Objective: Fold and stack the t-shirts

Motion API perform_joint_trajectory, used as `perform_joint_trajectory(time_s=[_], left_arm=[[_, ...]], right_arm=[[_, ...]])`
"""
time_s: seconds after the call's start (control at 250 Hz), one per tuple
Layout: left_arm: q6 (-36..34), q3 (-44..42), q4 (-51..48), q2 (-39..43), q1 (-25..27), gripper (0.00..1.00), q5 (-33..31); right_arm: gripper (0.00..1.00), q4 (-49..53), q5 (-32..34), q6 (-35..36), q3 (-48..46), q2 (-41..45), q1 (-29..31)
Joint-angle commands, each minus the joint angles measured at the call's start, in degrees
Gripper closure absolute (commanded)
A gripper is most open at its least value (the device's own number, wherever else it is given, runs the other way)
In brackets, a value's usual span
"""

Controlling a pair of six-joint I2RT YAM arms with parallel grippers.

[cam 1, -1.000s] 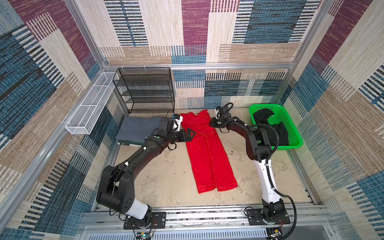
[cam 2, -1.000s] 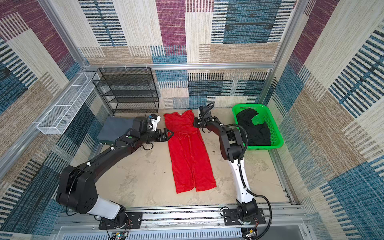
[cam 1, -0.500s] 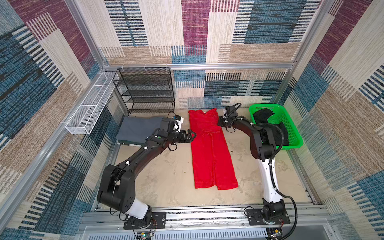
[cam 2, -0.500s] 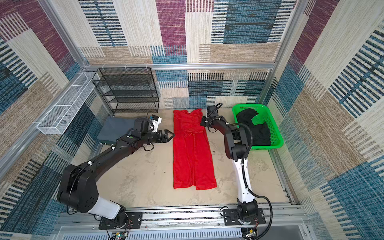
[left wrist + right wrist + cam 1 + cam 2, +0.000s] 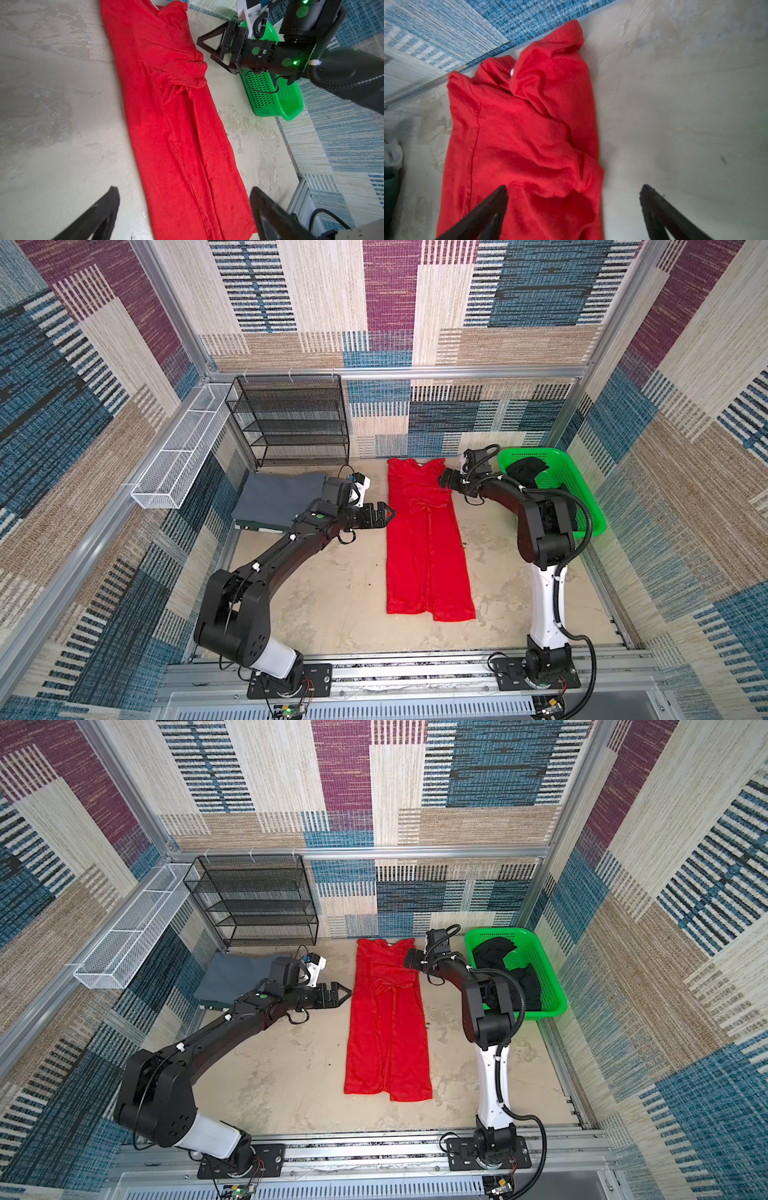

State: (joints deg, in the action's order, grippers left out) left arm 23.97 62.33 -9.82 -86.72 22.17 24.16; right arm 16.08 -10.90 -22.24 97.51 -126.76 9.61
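The red t-shirt lies on the table folded lengthwise into a long narrow strip, collar towards the back wall. My left gripper hovers open at the strip's left edge, holding nothing. My right gripper stands open above the folded sleeve at the strip's right edge, with no cloth pinched. A grey t-shirt lies folded at the back left. A black t-shirt sits crumpled in the green basket.
A black wire shelf rack stands against the back wall behind the grey shirt. A white wire tray hangs on the left wall. The green basket fills the back right corner. Bare beige table lies on either side of the red strip.
The red shirt's collar end swung right, so the strip now lies straight instead of slanted. My right gripper moved right with it, then opened and let go. The left arm barely moved.
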Motion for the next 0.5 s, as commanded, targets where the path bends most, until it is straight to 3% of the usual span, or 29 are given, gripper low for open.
perform_joint_trajectory(time_s=[0.0, 0.496], left_arm=[[-0.1, -1.9, -0.1, 1.8, 0.3, 0.02, 0.3], [2.1, -15.1, 1.0, 12.9, 1.7, 0.02, -0.8]], right_arm=[[0.02, -2.0, 0.6, -0.6, -3.9, 4.9, 0.1], [0.02, -6.1, -2.2, -3.7, -43.9, 41.5, 0.1]])
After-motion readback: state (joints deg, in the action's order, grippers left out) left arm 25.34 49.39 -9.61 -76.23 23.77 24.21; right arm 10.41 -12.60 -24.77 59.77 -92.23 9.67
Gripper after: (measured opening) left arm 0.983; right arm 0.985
